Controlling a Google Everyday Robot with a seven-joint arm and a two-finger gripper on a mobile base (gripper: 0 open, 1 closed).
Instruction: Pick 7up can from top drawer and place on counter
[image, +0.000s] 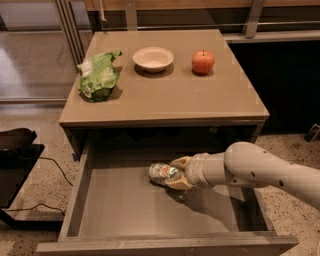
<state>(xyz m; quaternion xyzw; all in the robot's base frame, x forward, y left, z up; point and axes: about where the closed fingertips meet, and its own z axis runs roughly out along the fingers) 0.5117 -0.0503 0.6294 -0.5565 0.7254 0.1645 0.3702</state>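
The 7up can (160, 172), silvery-green and dented, lies on its side on the flat bottom of the open top drawer (125, 210), near the middle towards the back. My gripper (172, 173) reaches in from the right. Its tan fingers (181, 162) sit above and below the can's right end and are closed on it. The can still rests on the drawer bottom. The counter (165, 95) is the tan top of the cabinet, above and behind the drawer.
On the counter stand a green chip bag (98, 75) at the left, a white bowl (153, 58) at the back middle and a red apple (203, 62) at the back right. A black object (15, 150) with a cable sits on the floor at the left.
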